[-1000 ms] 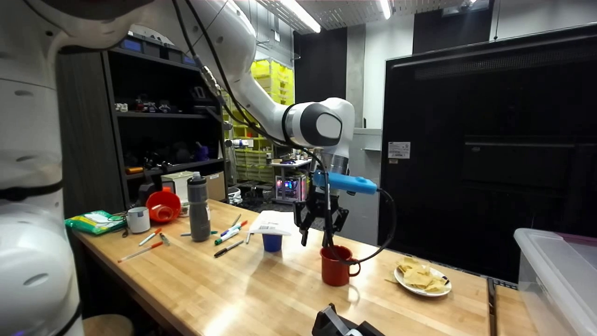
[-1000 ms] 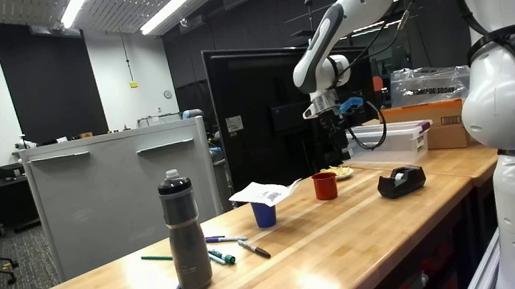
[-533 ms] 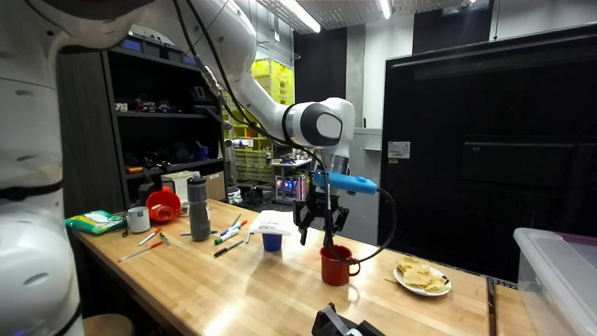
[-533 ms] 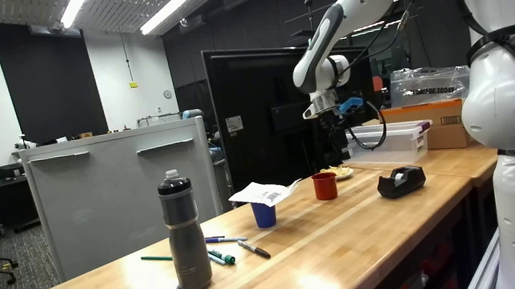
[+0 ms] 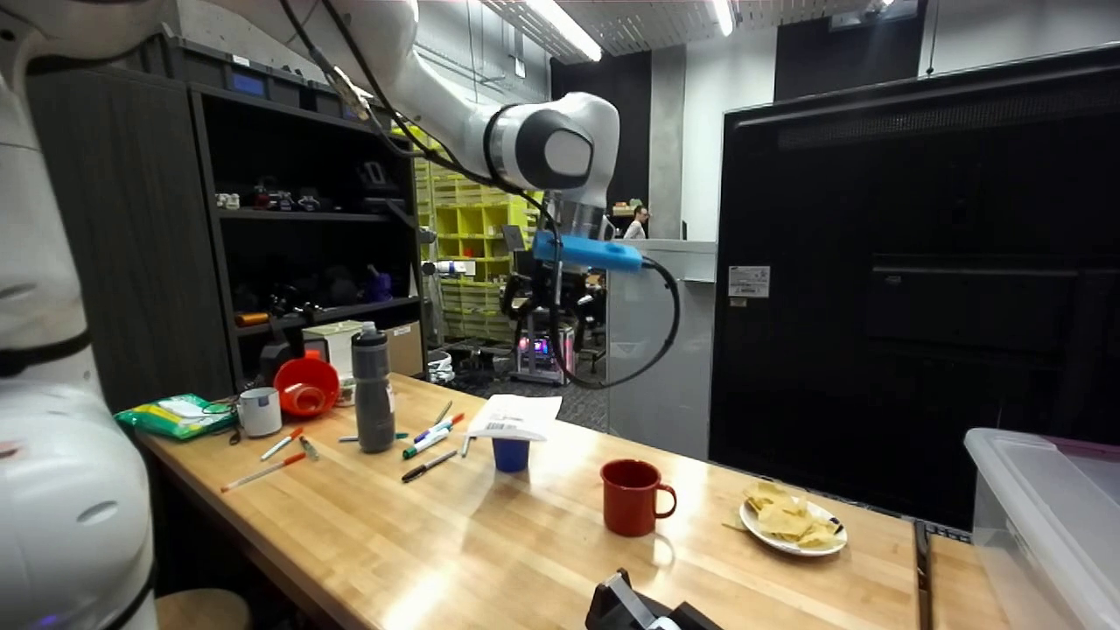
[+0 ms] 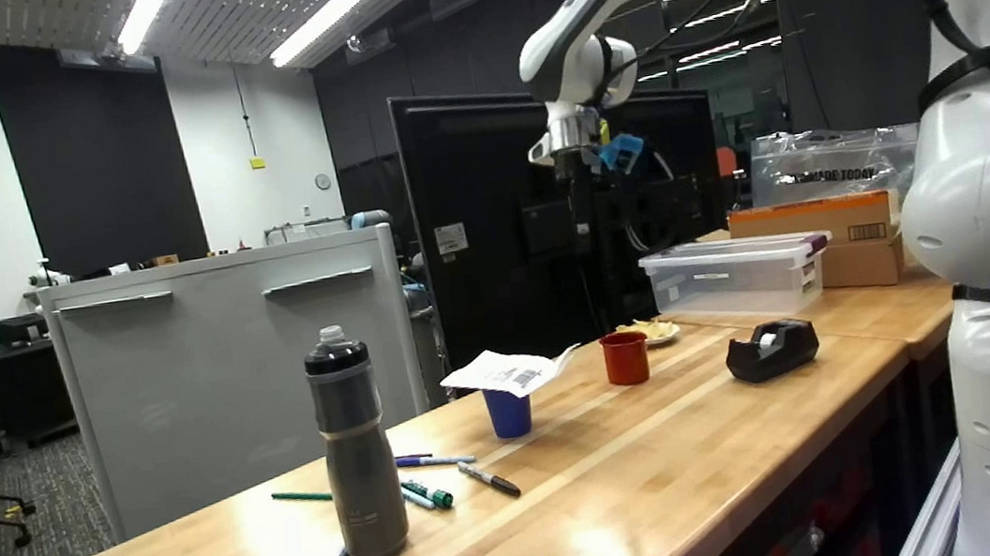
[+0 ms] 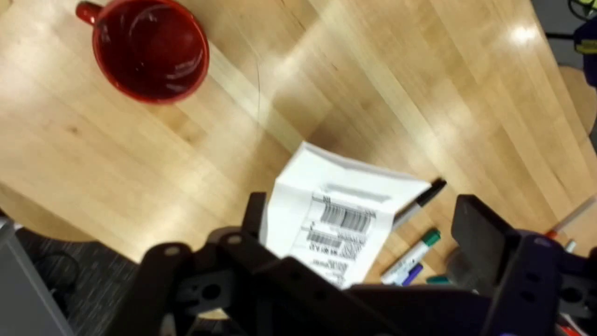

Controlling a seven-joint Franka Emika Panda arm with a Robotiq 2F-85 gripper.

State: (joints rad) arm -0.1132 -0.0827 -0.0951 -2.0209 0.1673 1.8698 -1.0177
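My gripper [image 7: 362, 201] stands open, its dark fingers [image 7: 480, 228] wide apart and nothing held between them. It hangs high above the table in both exterior views, before the dark screen in an exterior view [image 6: 580, 216]. Seen past the open jaws is a white folded paper [image 7: 333, 200] printed with barcodes. That paper rests on top of a small blue cup [image 6: 509, 411], well below the fingers; the paper hides the cup in the wrist view. A red mug [image 7: 151, 49] stands upright nearby, with its inside visible from above.
Several pens and markers [image 5: 426, 444] lie by a tall grey bottle [image 5: 374, 394]. Further along are a plate [image 5: 774, 542] of chips, a black tape dispenser [image 6: 773, 352] and a clear plastic bin [image 6: 722, 278]. An orange container [image 5: 315, 372] lies at the table's opposite end.
The arm has risen from just above the red mug and shifted toward the paper-topped cup. Mug, cup and paper have stayed put. A person now shows in the far background.
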